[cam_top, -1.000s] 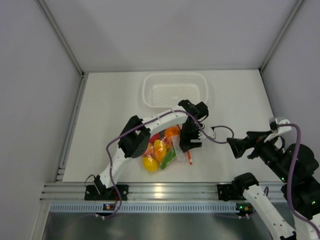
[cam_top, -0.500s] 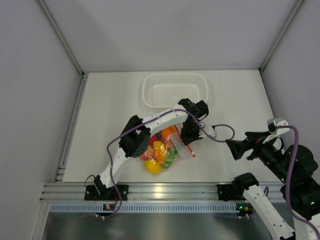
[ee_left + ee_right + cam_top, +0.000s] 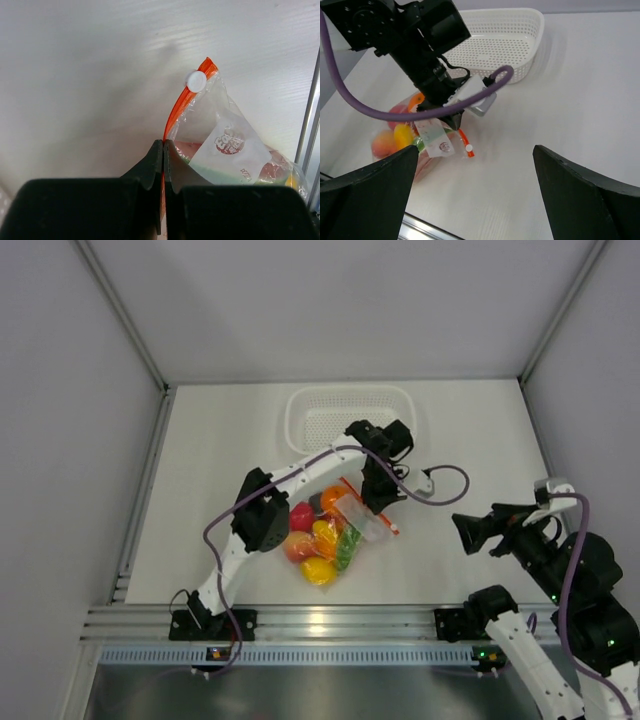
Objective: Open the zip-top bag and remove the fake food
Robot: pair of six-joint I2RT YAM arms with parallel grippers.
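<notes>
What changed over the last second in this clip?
The left end effector, shut on the zip-top bag at its orange strip, pulled back toward the white basket, dragging the bag and fake food along and swinging the strip diagonal. The right end effector stayed open off to the right; basket unmoved.

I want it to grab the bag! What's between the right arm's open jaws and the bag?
Just bare white table between the right gripper and the zip-top bag, seen in the top view.
</notes>
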